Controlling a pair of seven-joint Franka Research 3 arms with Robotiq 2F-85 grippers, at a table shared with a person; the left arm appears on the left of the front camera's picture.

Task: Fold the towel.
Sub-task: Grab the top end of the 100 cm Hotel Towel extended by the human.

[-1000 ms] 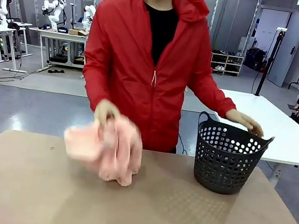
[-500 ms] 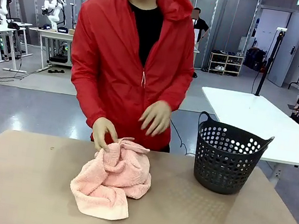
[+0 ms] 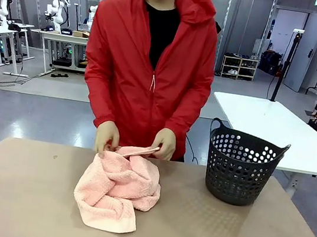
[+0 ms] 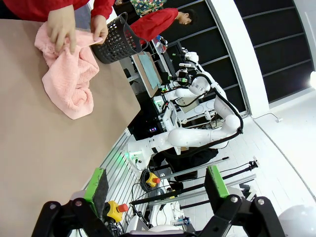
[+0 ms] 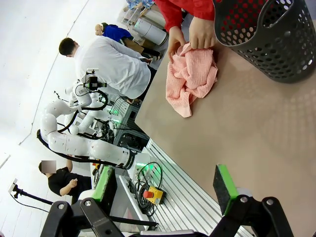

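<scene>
The left hand (image 4: 155,183) and right hand (image 5: 165,181) are held spread and empty, while the crumpled towel (image 3: 116,191) on the tabletop (image 3: 16,192) is gripped by the person (image 3: 149,63).

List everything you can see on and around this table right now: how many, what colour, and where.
table: one, brown, spans the foreground
towel: one, salmon pink, crumpled in a heap on the table, near its far edge
basket: one, dark grey, perforated, upright on the table to the robot's right of the towel, apart from it
white table: one, white, behind the basket
person: one, red jacket over black top, standing at the far side
person's hands: two, holding the towel's far edge between them
left end effector: one, black with green pads, open, holding nothing
right end effector: one, black with green pads, open, holding nothing
</scene>
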